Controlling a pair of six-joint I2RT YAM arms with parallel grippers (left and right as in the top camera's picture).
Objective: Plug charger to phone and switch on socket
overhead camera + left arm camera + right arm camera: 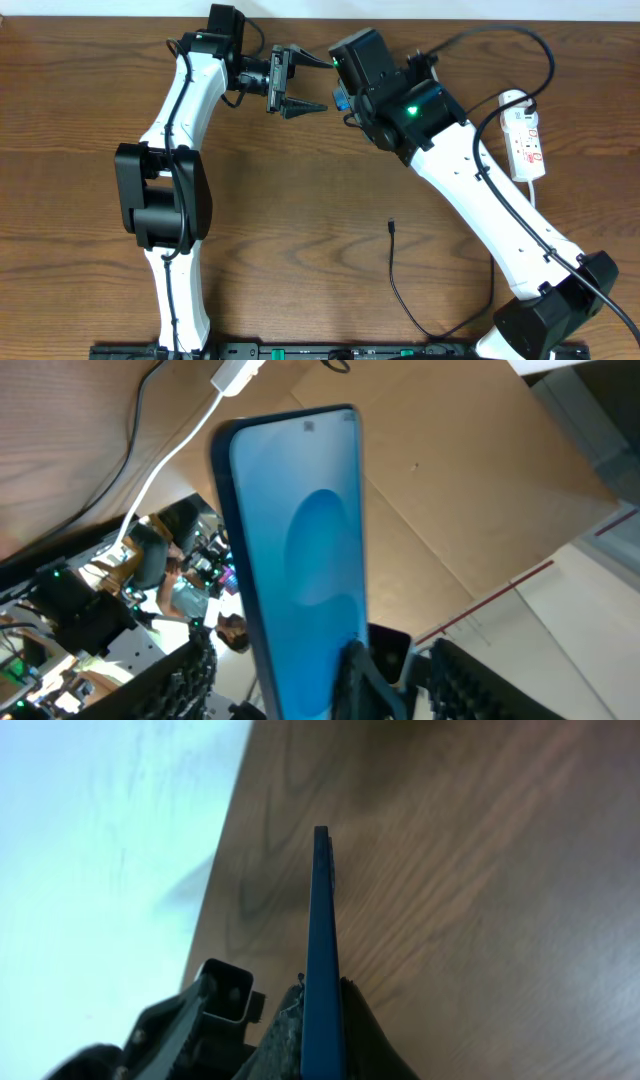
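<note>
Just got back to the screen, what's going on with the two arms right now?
The right gripper has its jaws shut on the phone. The left gripper faces it with open jaws, holding nothing. The charger lies unplugged on the table, and the power strip sits off to the right.

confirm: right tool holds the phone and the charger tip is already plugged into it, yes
Not quite. The right tool does hold the phone, but the charger tip is not plugged in. The overhead view shows it lying loose on the table, apart from the phone.
</note>
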